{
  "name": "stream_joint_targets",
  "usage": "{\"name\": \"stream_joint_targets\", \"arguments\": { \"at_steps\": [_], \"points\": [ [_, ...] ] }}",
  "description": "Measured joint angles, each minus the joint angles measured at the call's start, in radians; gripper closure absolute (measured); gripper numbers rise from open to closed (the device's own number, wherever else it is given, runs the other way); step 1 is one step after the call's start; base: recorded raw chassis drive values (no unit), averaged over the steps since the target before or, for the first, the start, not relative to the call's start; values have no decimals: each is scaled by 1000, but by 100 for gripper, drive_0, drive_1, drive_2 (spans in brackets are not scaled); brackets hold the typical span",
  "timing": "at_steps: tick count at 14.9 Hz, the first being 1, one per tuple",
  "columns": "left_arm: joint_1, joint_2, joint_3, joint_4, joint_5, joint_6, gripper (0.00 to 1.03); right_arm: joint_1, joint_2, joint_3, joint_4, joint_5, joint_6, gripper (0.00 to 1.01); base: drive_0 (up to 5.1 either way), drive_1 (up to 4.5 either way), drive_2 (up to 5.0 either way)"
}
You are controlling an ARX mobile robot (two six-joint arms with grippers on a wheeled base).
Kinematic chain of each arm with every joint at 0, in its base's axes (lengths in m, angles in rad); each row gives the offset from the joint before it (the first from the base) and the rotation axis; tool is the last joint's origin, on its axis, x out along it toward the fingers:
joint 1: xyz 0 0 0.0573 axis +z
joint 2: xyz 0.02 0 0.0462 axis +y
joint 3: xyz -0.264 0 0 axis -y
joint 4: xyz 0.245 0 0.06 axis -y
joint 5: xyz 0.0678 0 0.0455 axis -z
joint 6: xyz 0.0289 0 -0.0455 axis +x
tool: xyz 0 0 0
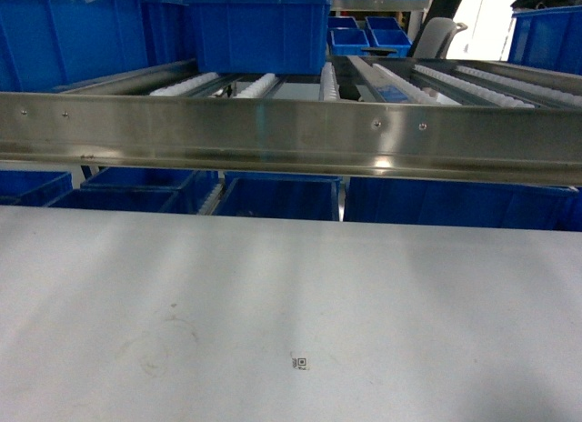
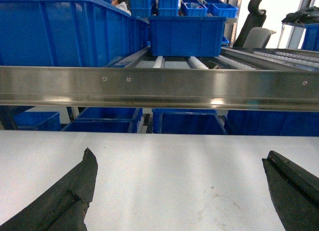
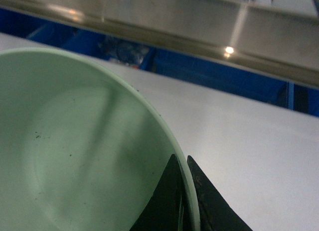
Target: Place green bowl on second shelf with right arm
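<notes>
Right gripper [image 3: 183,191] pinched on green bowl [image 3: 75,151] rim.

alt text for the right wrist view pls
The right gripper pinches the rim of the green bowl, one finger inside and one outside, with the bowl filling the left of the frame. Behind it lie the white tabletop and the steel front bar of the shelf rack.
</notes>
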Motion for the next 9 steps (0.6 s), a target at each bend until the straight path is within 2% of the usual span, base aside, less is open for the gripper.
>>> {"name": "stream_joint_targets", "arguments": {
  "at_steps": [3, 5, 7, 9],
  "points": [
    [0, 0, 0, 0, 0, 0, 5, -12, -200, 12, 14, -31, 87, 99, 0, 0, 0],
    [0, 0, 0, 0, 0, 0, 5, -14, -311, 12, 26, -35, 140, 99, 0, 0, 0],
    [0, 0, 0, 0, 0, 0, 5, -45, -426, 5, -5, -53, 195, 99, 0, 0, 0],
    [0, 0, 0, 0, 0, 0, 5, -50, -508, -24, -21, -73, 231, 99, 0, 0, 0]
  ]
}}
